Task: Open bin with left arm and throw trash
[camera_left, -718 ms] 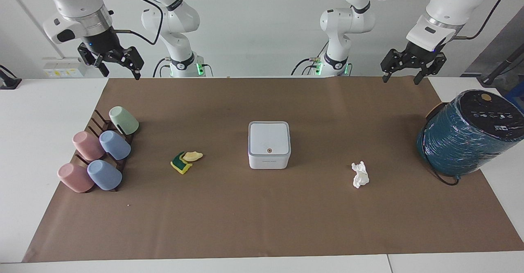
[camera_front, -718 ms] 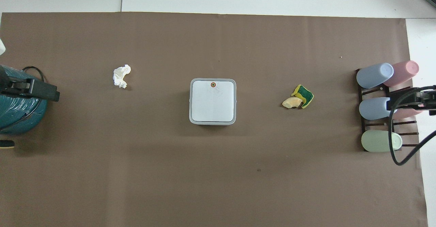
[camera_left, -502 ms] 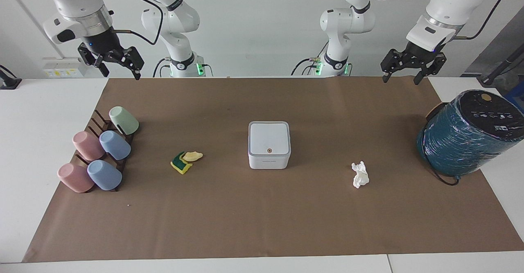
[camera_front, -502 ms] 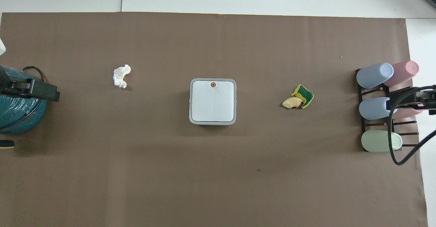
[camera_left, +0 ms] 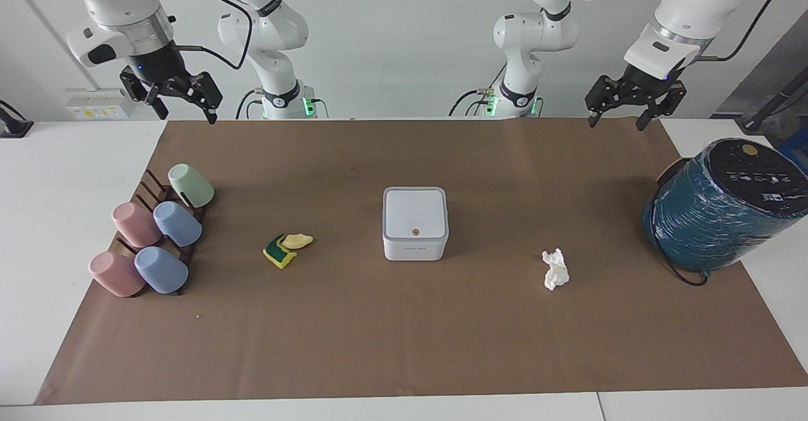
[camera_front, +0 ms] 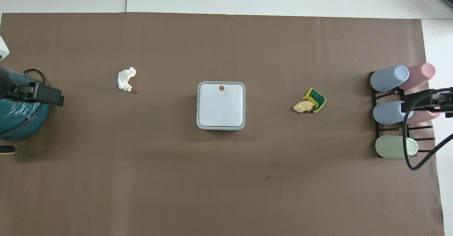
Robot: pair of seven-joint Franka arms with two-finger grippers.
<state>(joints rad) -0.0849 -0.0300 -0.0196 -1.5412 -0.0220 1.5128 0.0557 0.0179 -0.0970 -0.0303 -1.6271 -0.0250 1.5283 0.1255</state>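
The bin [camera_left: 415,222] is sitting shut at the middle of the brown mat [camera_left: 404,339], its button [camera_left: 415,231] on the side of the lid farther from the robots. The sponge [camera_left: 278,252] and the yellow scrap [camera_left: 297,241] are lying touching each other toward the right arm's end, with the cup rack [camera_left: 151,238] further out that way. The paper wad [camera_left: 555,269] is lying toward the left arm's end, apart from the bin, and the teal cylinder [camera_left: 719,209] is leaning at that end's mat edge.

Bare mat is lying open all around the bin, wide on every side.

The left gripper [camera_left: 617,117] is hanging released, empty, high over the teal cylinder. The right gripper [camera_left: 183,102] is waiting released and empty over its corner.

Compared with a moment ago, the left gripper is sitting practically where it was; nothing on the mat has moved.
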